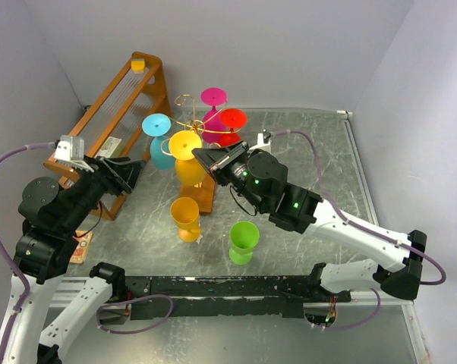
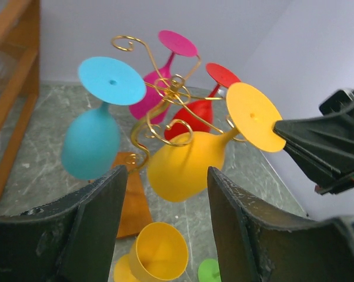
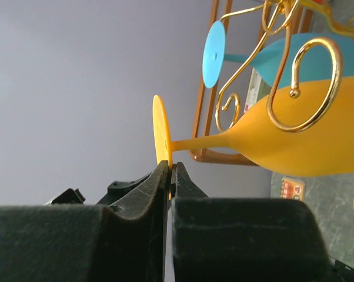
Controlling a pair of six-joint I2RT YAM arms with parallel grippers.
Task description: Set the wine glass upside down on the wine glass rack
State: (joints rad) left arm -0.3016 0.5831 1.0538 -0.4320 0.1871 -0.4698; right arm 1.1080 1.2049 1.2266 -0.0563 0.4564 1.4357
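Tightly, right claw (image 3: 168,171) pinching wine glass (image 3: 318,153) foot

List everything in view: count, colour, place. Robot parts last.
wine glass rack: 1, gold wire on an orange-brown wooden base, mid-table
yellow wine glass: 1, upside down at the rack's near side
blue wine glass: 1, hung upside down, rack's left
pink wine glass: 1, hung upside down, rack's back
red wine glass: 1, hung upside down, rack's right
orange-yellow wine glass: 1, upright, before the rack
green wine glass: 1, upright, right of it
shelf rack: 1, orange wood, back left
table: 1, grey marbled
left gripper: open, left of the rack
right gripper: shut on the yellow glass's foot
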